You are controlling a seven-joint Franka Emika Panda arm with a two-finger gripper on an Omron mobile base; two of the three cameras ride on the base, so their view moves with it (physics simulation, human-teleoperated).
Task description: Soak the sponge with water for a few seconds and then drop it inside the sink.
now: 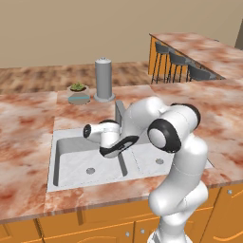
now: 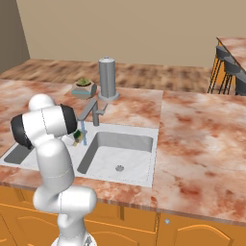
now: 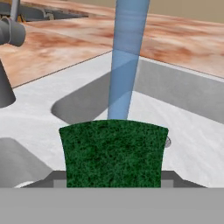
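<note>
My gripper [image 3: 113, 180] is shut on the sponge [image 3: 113, 153], whose dark green scouring face stands upright in front of the hand camera and hides most of the fingers. The water [image 3: 126, 61], a light-blue stream, falls straight down just past the sponge's far side. In the right base view the sponge [image 2: 76, 138] shows small and green-yellow beside the water [image 2: 83, 132], under the faucet spout and above the sink [image 2: 144, 144]. The arm reaches over the sink [image 1: 59, 159] near the divider between its two basins.
The grey faucet [image 2: 91, 110] stands at the sink's back edge. Behind it on the counter are a tall grey cylinder [image 1: 104, 78] and a potted plant [image 1: 79, 92]. Bar stools [image 1: 175, 64] line the far counter at the right. A round drain [image 2: 119, 167] marks the right basin.
</note>
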